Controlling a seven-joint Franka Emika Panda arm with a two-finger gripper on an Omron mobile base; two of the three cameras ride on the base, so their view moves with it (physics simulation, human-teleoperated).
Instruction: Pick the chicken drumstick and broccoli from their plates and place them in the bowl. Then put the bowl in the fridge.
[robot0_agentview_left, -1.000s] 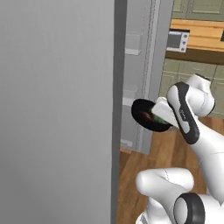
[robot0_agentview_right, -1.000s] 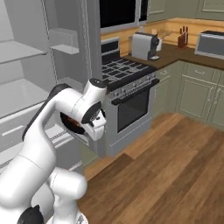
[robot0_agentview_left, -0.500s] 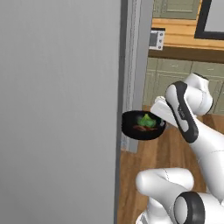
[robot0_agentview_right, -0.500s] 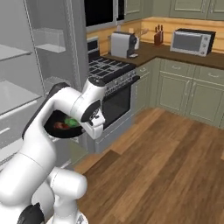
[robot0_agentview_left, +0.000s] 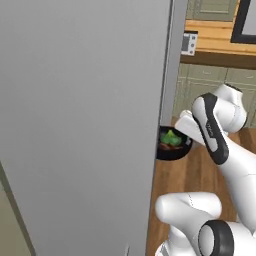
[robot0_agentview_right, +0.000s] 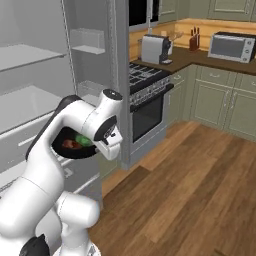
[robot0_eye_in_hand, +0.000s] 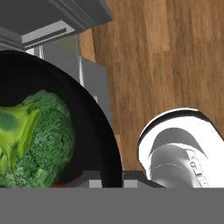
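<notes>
One black bowl (robot0_agentview_left: 172, 148) hangs in the air, held up by the robot's arm. The gripper (robot0_eye_in_hand: 111, 177) is pinching the bowl's rim, with its two dark tips pressed tight on the edge at the bottom of the hand view. The bowl sits level, not tipped.

Inside the bowl lies the broccoli (robot0_eye_in_hand: 37, 138), bright green and bumpy, with its pale stalk pointing to the left of the hand view. In the left base view the broccoli (robot0_agentview_left: 172, 138) shows inside the rim. Next to it in the bowl is the chicken drumstick (robot0_agentview_right: 70, 144), a small reddish-brown lump. In the right base view the drumstick is on the left and the broccoli (robot0_agentview_right: 83, 140) is on the right, and they touch or almost touch.

The bowl (robot0_agentview_right: 75, 148) is right at the open fridge (robot0_agentview_right: 35, 100). In the right base view the pale shelves are just behind and above the bowl, and a drawer is below it. I cannot tell if the bowl is resting on anything in there. In the left base view the big grey fridge door (robot0_agentview_left: 82, 120) stands open on the left, and it hides the left side of the bowl.

Brown wooden floor (robot0_eye_in_hand: 175, 57) lies under the bowl. Farther back stand a stove (robot0_agentview_right: 147, 95) and green cabinets (robot0_agentview_right: 225, 105).
</notes>
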